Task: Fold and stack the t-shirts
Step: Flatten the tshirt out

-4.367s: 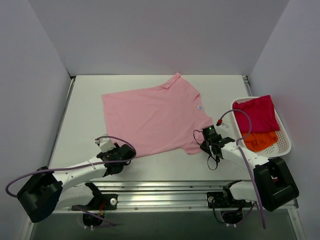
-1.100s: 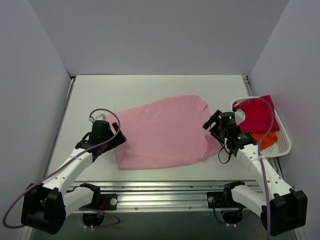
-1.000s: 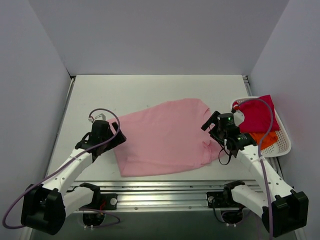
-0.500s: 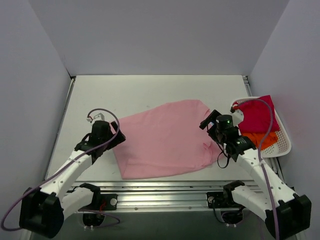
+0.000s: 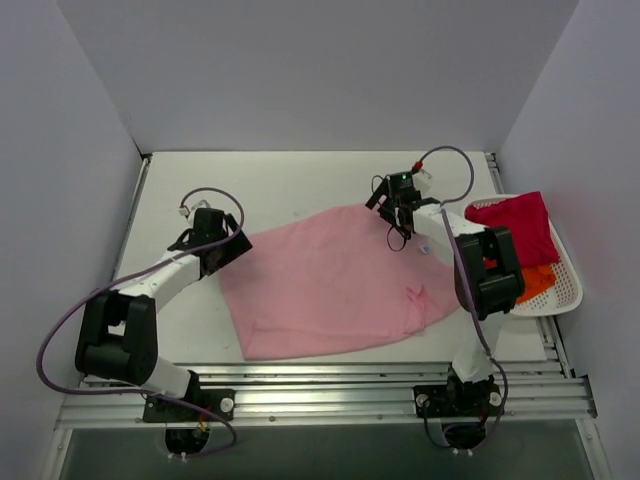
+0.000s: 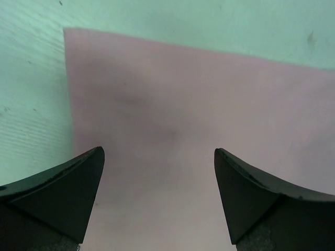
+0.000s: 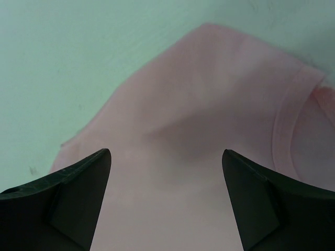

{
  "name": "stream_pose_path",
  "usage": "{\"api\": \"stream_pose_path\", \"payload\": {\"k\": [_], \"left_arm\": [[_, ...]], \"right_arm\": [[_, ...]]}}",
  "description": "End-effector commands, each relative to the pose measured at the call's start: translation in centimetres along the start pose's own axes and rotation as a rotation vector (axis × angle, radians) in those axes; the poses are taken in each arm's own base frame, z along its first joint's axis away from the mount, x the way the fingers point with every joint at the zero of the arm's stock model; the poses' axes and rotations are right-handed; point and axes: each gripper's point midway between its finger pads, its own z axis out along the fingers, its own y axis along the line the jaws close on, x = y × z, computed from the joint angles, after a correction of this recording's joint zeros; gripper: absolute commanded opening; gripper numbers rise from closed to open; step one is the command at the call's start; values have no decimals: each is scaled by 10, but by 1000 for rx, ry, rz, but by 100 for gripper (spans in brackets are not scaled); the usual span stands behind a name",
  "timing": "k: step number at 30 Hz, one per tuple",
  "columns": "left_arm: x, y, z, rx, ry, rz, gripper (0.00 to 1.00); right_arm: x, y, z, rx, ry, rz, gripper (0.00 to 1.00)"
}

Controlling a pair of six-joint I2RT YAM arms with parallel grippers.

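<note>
Left gripper [image 5: 228, 246] and right gripper [image 5: 390, 206] stand spread, empty; they hover over the pink t-shirt [image 5: 330, 285], likely limp and light, near its far edge.

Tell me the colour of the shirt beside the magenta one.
That t-shirt is orange; top external view shows it best.

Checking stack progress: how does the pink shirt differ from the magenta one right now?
The pink shirt lies flat on the table; the magenta shirt is heaped in the white basket. The pink shirt lies alone; the magenta shirt touches an orange shirt. Both are plain cloth.
</note>
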Motion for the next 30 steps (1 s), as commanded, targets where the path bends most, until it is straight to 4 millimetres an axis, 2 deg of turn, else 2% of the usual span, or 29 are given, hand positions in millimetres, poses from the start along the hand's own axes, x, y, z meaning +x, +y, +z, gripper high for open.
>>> {"api": "stream_pose_path", "payload": {"k": [1, 2, 3, 4, 5, 7, 8, 10, 12, 13, 15, 16, 17, 18, 19, 20, 21, 22, 23, 25, 26, 28, 29, 30], "left_arm": [[-53, -14, 0, 57, -123, -50, 95], [-60, -12, 1, 52, -135, -54, 95], [-67, -9, 2, 43, -142, -60, 95], [-80, -4, 5, 30, -153, -78, 95], [-84, 0, 8, 25, -151, -88, 95], [-96, 5, 18, 25, -151, -113, 95], [-96, 6, 21, 34, -138, -118, 95], [-95, 9, 33, 28, -125, -124, 96], [-92, 8, 40, 42, -108, -126, 96], [-89, 11, 44, 40, -94, -128, 97], [-83, 13, 46, 43, -82, -128, 98], [-85, 11, 41, 53, -93, -129, 98], [-76, 15, 40, 52, -87, -131, 99], [-76, 13, 37, 66, -100, -133, 100], [-81, 10, 26, 79, -132, -144, 100], [-73, 9, 21, 78, -138, -135, 100], [-82, 5, 7, 81, -196, -135, 100], [-83, 3, 1, 82, -214, -136, 100], [-84, -1, -7, 86, -233, -134, 100], [-86, -10, -28, 108, -270, -129, 100], [-84, -12, -35, 113, -274, -128, 100], [-79, -19, -51, 145, -294, -130, 100], [-75, -19, -55, 150, -289, -129, 100], [-74, -21, -63, 166, -298, -130, 100]], "right_arm": [[-44, 24, 13, -28, -59, 54, 83], [-43, 24, 23, -18, -51, 51, 83], [-51, 29, 26, -20, -63, 42, 83], [-70, 45, 25, -37, -98, 41, 83], [-69, 43, 37, -17, -93, 32, 83], [-72, 41, 48, 13, -76, 10, 83], [-77, 48, 58, 5, -75, 9, 83], [-74, 45, 68, 22, -51, 1, 83], [-62, 40, 78, 24, -17, -3, 83], [-58, 38, 78, 23, -6, -3, 83], [-46, 22, 72, 59, 11, -4, 82], [-46, 18, 66, 62, -9, 1, 82], [-62, 25, 42, 39, -60, 32, 82], [-47, 0, 39, 90, -86, 40, 82], [-47, -2, 26, 88, -116, 49, 82], [-56, 12, -5, 42, -172, 65, 82], [-45, -7, -12, 97, -194, 61, 83], [-47, -7, -23, 100, -214, 62, 83], [-50, 1, -42, 81, -237, 57, 83], [-42, -13, -59, 156, -226, 12, 83], [-39, -8, -76, 146, -229, -11, 83], [-20, -30, -92, 205, -208, -53, 84], [-21, -31, -111, 180, -225, -40, 84], [-11, -37, -119, 178, -214, -41, 84]]}}
